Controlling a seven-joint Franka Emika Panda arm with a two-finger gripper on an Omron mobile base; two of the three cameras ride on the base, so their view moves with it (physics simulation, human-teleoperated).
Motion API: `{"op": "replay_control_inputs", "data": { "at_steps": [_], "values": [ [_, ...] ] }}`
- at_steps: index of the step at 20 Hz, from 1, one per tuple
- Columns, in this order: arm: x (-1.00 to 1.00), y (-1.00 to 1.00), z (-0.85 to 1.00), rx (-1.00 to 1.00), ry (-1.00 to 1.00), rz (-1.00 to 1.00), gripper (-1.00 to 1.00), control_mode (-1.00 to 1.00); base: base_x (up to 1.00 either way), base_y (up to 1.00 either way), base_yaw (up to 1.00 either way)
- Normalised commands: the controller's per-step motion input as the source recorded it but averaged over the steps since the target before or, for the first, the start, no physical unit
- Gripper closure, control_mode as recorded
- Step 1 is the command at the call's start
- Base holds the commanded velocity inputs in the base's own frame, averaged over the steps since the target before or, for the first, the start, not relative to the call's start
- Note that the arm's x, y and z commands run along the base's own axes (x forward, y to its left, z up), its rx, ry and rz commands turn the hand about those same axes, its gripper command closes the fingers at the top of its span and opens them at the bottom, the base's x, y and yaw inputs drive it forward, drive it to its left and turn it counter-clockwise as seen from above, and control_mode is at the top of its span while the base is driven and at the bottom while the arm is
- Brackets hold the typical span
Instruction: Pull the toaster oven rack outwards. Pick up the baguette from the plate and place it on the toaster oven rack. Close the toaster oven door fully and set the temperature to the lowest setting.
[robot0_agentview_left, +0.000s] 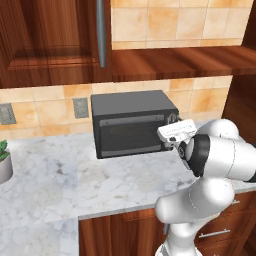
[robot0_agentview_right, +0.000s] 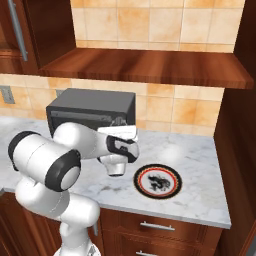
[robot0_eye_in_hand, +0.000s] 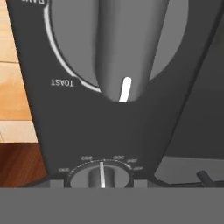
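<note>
We are seeing the plate (robot0_agentview_right: 157, 181) sitting bare at lower centre-right of the right base view. Behind it our gripper (robot0_agentview_left: 172, 131) is reaching the oven's (robot0_agentview_left: 131, 122) knob column; its opening we cannot tell. The door (robot0_agentview_left: 129, 134) is standing shut.

We see the toaster oven (robot0_agentview_left: 131, 124) as dark grey w/ a darker glass front. Its door (robot0_agentview_left: 129, 134) is the same dark grey, w/ a blackish window. Close up, the knob (robot0_eye_in_hand: 127, 48) is mid grey w/ a white pointer stripe; white lettering & a white arc on the dark panel round it. The smaller knob (robot0_eye_in_hand: 101, 177) below has a white line & white scale marks. Plate (robot0_agentview_right: 157, 181): black rim w/ a thin red ring inside it, white face, black pattern in the centre. Counter (robot0_agentview_left: 70, 175): white-grey marble, veined. Wall tiles (robot0_agentview_right: 165, 25): tan-orange, mottled. Cabinets (robot0_agentview_left: 45, 35): reddish-brown wood grain. Plant (robot0_agentview_left: 3, 150): green leaves, grey pot.
</note>
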Motion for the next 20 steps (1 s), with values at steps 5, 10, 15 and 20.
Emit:
{"op": "replay_control_inputs", "data": {
  "at_steps": [5,10,15,20],
  "values": [
    [0.0,0.26,0.22,-0.63,-0.37,0.05,1.0,-1.0,0.0,0.0,0.0],
    [0.0,0.24,0.06,-0.72,-0.44,0.04,1.0,-1.0,0.0,0.0,0.0],
    [0.0,0.14,-0.15,-0.72,-0.45,0.12,1.0,-1.0,0.0,0.0,0.0],
    [-0.06,0.06,-0.48,-0.68,-0.42,0.17,1.0,-1.0,0.0,0.0,0.0]
  ]
}}
